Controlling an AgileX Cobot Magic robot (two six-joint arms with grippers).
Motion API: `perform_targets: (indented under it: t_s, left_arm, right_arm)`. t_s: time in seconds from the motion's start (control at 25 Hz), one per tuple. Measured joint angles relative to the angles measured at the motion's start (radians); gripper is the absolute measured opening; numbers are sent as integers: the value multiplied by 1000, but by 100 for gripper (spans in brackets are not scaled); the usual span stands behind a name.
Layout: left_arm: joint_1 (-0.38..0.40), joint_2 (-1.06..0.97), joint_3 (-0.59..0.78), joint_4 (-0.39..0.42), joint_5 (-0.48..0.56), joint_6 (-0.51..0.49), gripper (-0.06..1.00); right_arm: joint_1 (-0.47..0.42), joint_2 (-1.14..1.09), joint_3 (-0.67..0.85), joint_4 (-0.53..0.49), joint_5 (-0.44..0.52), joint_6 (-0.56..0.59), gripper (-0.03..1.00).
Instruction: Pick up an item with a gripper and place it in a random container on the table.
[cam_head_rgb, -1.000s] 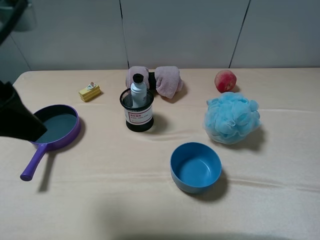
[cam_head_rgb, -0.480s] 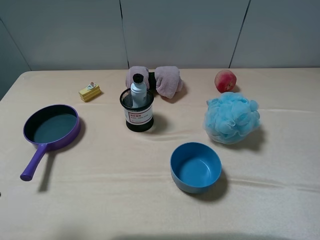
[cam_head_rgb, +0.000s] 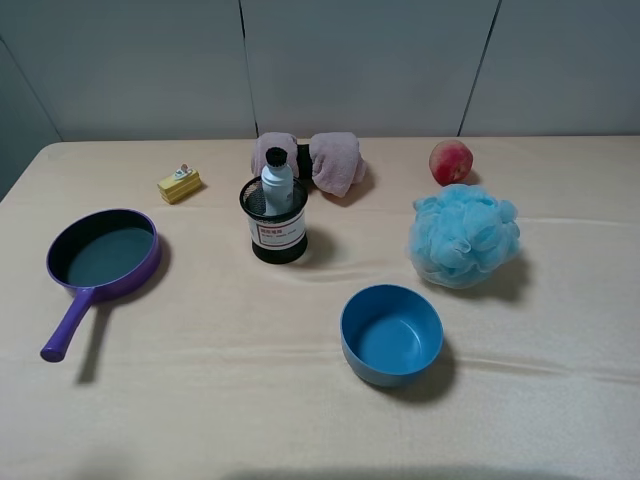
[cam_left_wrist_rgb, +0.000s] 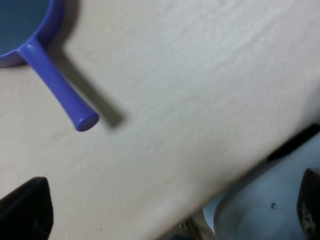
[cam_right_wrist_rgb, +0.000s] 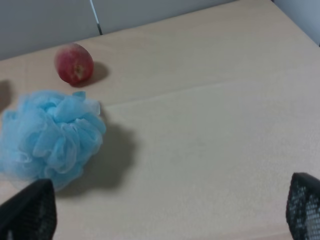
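Observation:
The white bottle with a black cap stands upright inside the black wire-mesh cup, which sits mid-table toward the back. Neither gripper shows in the exterior high view. In the left wrist view my left gripper is open and empty, its fingertips wide apart above the table's edge, near the purple pan's handle. In the right wrist view my right gripper is open and empty, its fingertips wide apart over bare table beside the blue mesh sponge.
A purple pan lies at the left, a yellow block behind it. A pink cloth lies behind the cup. A red peach, the blue sponge and a blue bowl are on the right.
My left arm, seen at the left edge of the exterior high view one second ago, has drawn back out of that view. The bottle and cup have not moved.

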Motion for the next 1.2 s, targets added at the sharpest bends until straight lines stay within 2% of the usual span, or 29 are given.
perform_targets:
  t_s: [0.68, 0.96, 1.2]
  left_arm:
    - [271, -345, 34, 0, -30, 0, 99]
    - [347, -474, 34, -23, -30, 22, 99]
    - [371, -487, 34, -35, -29, 32, 99]
  right_arm:
    - [0, 0, 0, 0, 0, 0, 69]
    - [0, 0, 0, 0, 0, 0, 69]
    - [0, 0, 0, 0, 0, 0, 69]
